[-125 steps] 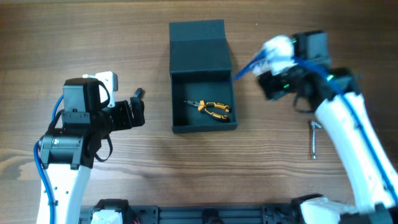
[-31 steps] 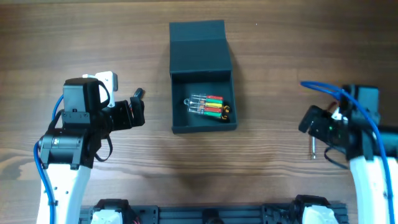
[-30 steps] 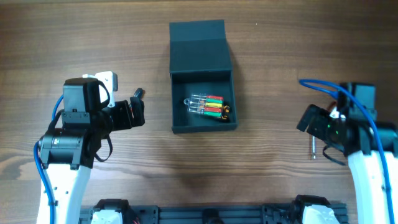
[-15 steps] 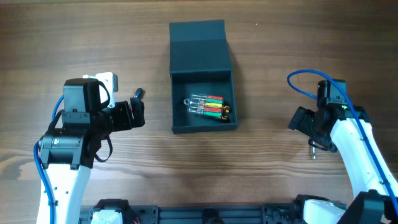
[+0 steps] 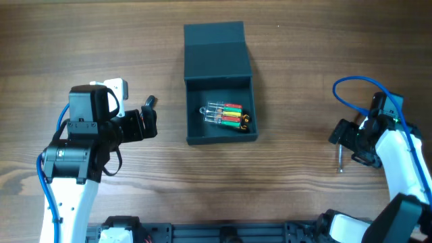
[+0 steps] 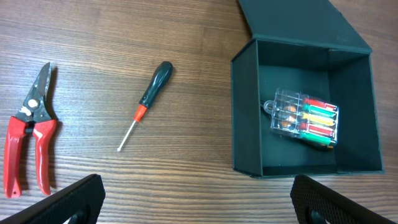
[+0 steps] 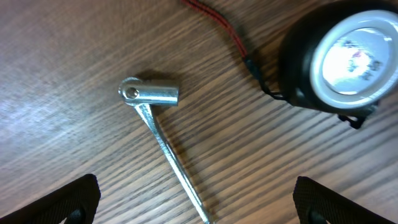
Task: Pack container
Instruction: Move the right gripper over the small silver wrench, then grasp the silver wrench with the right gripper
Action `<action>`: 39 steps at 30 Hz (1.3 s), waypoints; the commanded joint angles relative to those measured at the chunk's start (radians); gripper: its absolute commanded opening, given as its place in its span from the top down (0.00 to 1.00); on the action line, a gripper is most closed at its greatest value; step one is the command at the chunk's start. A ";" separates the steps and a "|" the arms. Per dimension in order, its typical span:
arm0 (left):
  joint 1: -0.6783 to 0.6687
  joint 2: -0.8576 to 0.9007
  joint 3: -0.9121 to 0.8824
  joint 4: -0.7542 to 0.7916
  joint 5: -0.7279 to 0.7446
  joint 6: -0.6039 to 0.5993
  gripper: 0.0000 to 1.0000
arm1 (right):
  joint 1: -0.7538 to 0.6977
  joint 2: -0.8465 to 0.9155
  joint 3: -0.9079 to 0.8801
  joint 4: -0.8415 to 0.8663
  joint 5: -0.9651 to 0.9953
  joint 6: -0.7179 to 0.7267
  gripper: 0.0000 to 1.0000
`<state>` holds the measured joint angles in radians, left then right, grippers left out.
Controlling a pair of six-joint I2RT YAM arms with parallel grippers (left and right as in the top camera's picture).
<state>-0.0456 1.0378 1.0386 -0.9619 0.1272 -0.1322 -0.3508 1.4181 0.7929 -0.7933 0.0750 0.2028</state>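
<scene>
Right wrist: shiny metal tool (image 7: 152,93), cylindrical head, on grained wood table (image 7: 62,124); right end effector (image 7: 199,205) wide, empty.

No text, number or brand can be read anywhere. The round black tape measure (image 7: 339,59) at the right of the wooden tabletop (image 7: 74,74) carries a white label whose coloured marks are too blurred to make out.

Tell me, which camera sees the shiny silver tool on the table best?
The right wrist view: the silver tool appears large and sharp, with its round head and thin shaft clear. The overhead view shows only a small bit of its shaft beside the right arm. The left wrist view misses it.
</scene>
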 commanded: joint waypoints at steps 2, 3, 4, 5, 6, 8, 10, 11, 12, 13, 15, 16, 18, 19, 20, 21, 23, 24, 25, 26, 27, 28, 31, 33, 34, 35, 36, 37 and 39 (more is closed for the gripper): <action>0.005 -0.002 0.017 0.000 -0.005 0.020 0.00 | -0.004 0.065 -0.010 0.022 -0.035 -0.046 0.00; 0.005 -0.002 0.017 0.000 -0.005 0.020 0.00 | -0.004 0.076 -0.010 0.029 -0.044 -0.046 0.01; 0.005 -0.002 0.017 0.000 -0.005 0.020 0.00 | -0.004 0.084 -0.010 0.038 -0.055 -0.046 0.01; 0.005 -0.002 0.017 0.000 -0.005 0.020 0.00 | -0.004 0.089 -0.010 0.045 -0.058 -0.046 0.01; 0.005 -0.002 0.017 0.000 -0.005 0.020 0.00 | -0.004 0.093 -0.010 0.049 -0.058 -0.046 0.01; 0.005 -0.002 0.017 0.000 -0.005 0.020 0.00 | -0.004 0.101 -0.010 0.058 -0.058 -0.046 0.01; 0.004 -0.002 0.017 0.000 -0.005 0.020 0.00 | -0.004 0.108 -0.010 0.064 -0.058 -0.046 0.01; 0.004 -0.002 0.017 0.000 -0.005 0.020 0.00 | -0.004 0.114 -0.010 0.068 -0.059 -0.046 0.01; 0.004 -0.002 0.017 0.000 -0.005 0.020 0.00 | -0.004 0.122 -0.010 0.069 -0.062 -0.046 0.01; 0.004 -0.002 0.017 0.000 -0.005 0.020 0.00 | -0.004 0.135 -0.010 0.070 -0.062 -0.046 0.01; 0.004 -0.002 0.017 0.000 -0.005 0.020 0.00 | -0.004 0.153 -0.010 0.074 -0.061 -0.045 0.02; 0.004 -0.002 0.017 0.000 -0.005 0.020 0.00 | -0.004 0.167 -0.010 0.080 -0.061 -0.046 0.01; 0.004 -0.002 0.017 0.000 -0.005 0.020 0.00 | -0.004 0.183 -0.010 0.093 -0.061 -0.046 0.02; 0.004 -0.002 0.017 0.000 -0.005 0.020 0.00 | -0.004 0.191 -0.010 0.100 -0.062 -0.046 0.01; 0.004 -0.002 0.017 0.000 -0.005 0.020 0.00 | -0.004 0.196 -0.010 0.104 -0.062 -0.046 0.02; 0.004 -0.002 0.017 0.000 -0.005 0.020 0.00 | -0.004 0.202 -0.010 0.110 -0.062 -0.045 0.01; 0.004 -0.002 0.017 0.000 -0.005 0.020 0.00 | -0.004 0.211 -0.010 0.121 -0.062 -0.046 0.01; 0.004 -0.002 0.017 0.000 -0.005 0.020 0.00 | -0.004 0.217 -0.010 0.127 -0.063 -0.046 0.02; 0.004 -0.002 0.017 0.000 -0.005 0.020 0.00 | -0.004 0.219 -0.010 0.132 -0.070 -0.046 0.02; 0.004 -0.002 0.017 0.000 -0.005 0.020 0.00 | -0.004 0.222 -0.010 0.138 -0.077 -0.047 0.02; 0.004 -0.002 0.017 0.000 -0.005 0.020 0.00 | -0.004 0.225 -0.010 0.143 -0.081 -0.046 0.02; 0.004 -0.002 0.017 0.000 -0.005 0.020 0.00 | -0.004 0.228 -0.010 0.148 -0.090 -0.046 0.02; 0.004 -0.002 0.017 0.000 -0.005 0.020 0.00 | -0.004 0.229 -0.010 0.159 -0.105 -0.047 0.02; 0.004 -0.002 0.017 0.000 -0.005 0.020 0.00 | -0.004 0.229 -0.010 0.161 -0.107 -0.052 0.02; 0.004 -0.002 0.017 0.000 -0.005 0.020 0.00 | -0.004 0.229 -0.010 0.160 -0.107 -0.057 0.03; 0.004 -0.002 0.017 0.000 -0.005 0.020 0.00 | -0.004 0.229 -0.010 0.160 -0.110 -0.060 0.04; 0.004 -0.002 0.017 0.000 -0.005 0.020 0.00 | -0.004 0.229 -0.010 0.160 -0.115 -0.069 0.05; 0.004 -0.002 0.017 0.000 -0.005 0.020 0.00 | -0.004 0.229 -0.010 0.160 -0.119 -0.069 0.08; 0.004 -0.002 0.017 0.000 -0.005 0.020 0.00 | -0.004 0.229 -0.010 0.157 -0.122 -0.068 0.12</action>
<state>-0.0456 1.0378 1.0386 -0.9619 0.1272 -0.1322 -0.3508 1.6169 0.7933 -0.6415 0.0216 0.1520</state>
